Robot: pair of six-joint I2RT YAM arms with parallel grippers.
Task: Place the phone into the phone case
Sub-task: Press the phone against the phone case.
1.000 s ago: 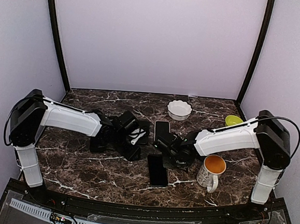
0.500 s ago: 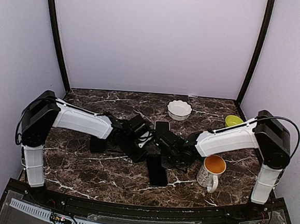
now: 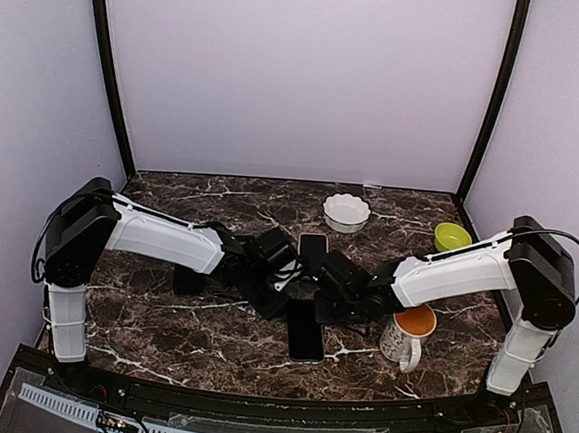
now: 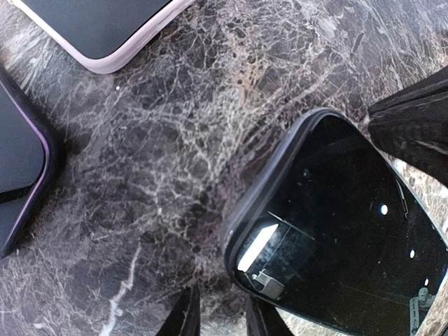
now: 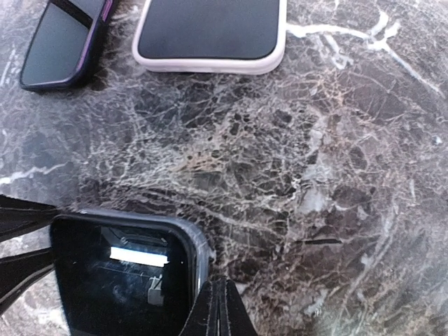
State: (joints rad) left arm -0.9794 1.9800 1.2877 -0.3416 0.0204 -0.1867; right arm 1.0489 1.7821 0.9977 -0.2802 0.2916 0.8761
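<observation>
Within 1 second the left arm has swung inward to the phone (image 3: 306, 330), which lies mid-worktop toward the near edge. Left fingers (image 4: 183, 318) have narrowed but stay slightly apart, empty. Right fingers (image 5: 220, 308) are closed, empty. The case (image 3: 312, 248) lies just beyond, so a grasp seems near.

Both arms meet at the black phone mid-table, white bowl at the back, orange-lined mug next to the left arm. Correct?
One thing is off: the orange-lined mug stands next to the right arm, not the left arm. The top external view shows it. The rest holds: both arms meet at the black phone mid-table, and the white bowl sits at the back.
</observation>
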